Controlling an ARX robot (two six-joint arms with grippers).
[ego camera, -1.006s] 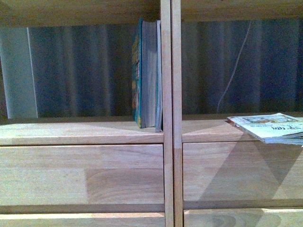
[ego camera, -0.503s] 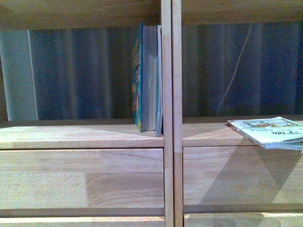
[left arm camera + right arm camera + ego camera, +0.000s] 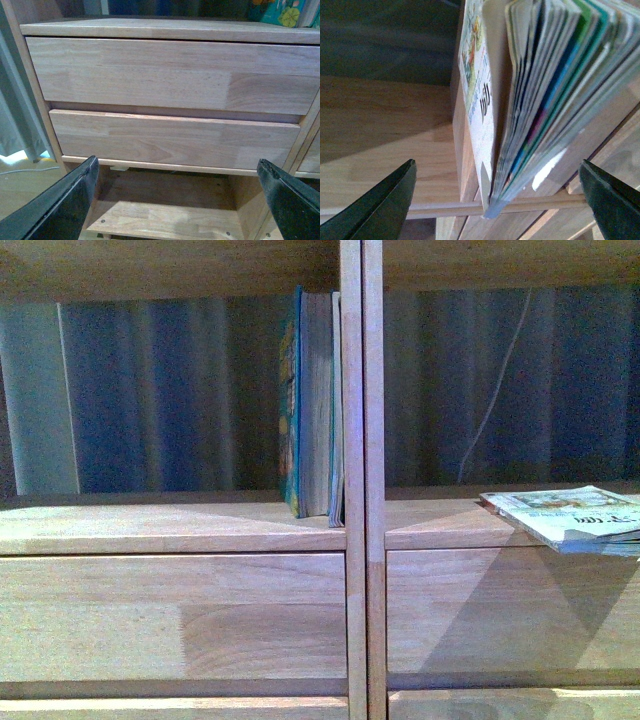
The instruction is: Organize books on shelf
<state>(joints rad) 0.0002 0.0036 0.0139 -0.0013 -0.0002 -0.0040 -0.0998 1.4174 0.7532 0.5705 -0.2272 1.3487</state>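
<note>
The light wood shelf (image 3: 170, 530) fills the front view. A thick teal-covered book (image 3: 312, 405) with grey page edges stands upright in the left compartment against the centre divider. A thin white-covered booklet (image 3: 575, 515) lies flat in the right compartment, overhanging the shelf's front edge. In the right wrist view the booklet (image 3: 540, 95) sits between the wide-open jaws of my right gripper (image 3: 497, 200), not gripped. My left gripper (image 3: 177, 192) is open and empty, facing the two drawer fronts (image 3: 170, 75) of the left column. A corner of the teal book (image 3: 282, 12) shows above them.
A white cable (image 3: 495, 390) hangs behind the right compartment, in front of a blue curtain. Under the drawers is an open bottom compartment (image 3: 160, 220). Floor and a cable (image 3: 25, 170) show to one side of the shelf.
The front view shifted slightly, so the shelf and books sit a little lower in the picture. The booklet stays in the same spot on the shelf.
</note>
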